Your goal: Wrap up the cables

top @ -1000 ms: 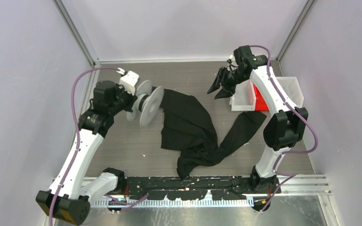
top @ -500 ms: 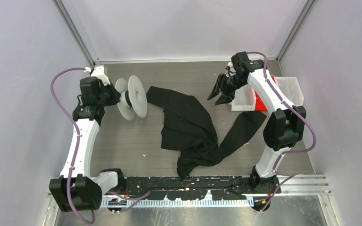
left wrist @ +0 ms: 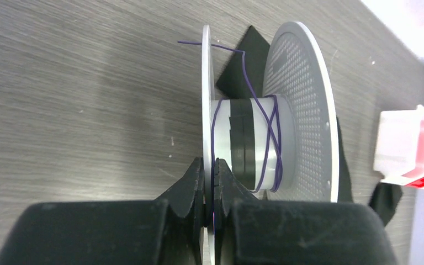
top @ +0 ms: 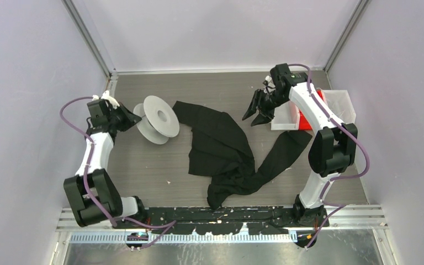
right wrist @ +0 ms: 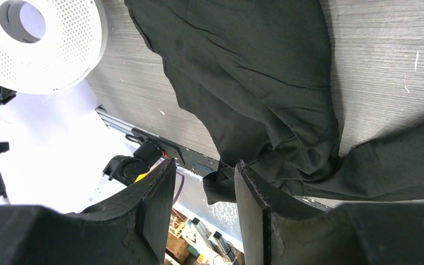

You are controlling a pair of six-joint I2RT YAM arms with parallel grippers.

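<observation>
A white plastic spool [top: 157, 118] stands at the back left of the table. My left gripper [top: 130, 118] is shut on the rim of its near flange [left wrist: 206, 99]. A thin purple cable [left wrist: 269, 138] is wound loosely round the spool's core, and its loose end sticks out over the flange. The spool also shows in the right wrist view [right wrist: 41, 41]. My right gripper [top: 256, 113] is open and empty, held in the air near the back right, above the black cloth [top: 221, 146].
A large black cloth [right wrist: 254, 83] lies crumpled across the middle of the table. A white and red bin [top: 309, 110] stands at the back right, beside my right arm. It also shows in the left wrist view [left wrist: 411, 146]. Walls close the cell on three sides.
My left arm has swung down and to the left with the spool, turning it so its flanges tilt flatter. My right gripper has shifted slightly, staying open.
</observation>
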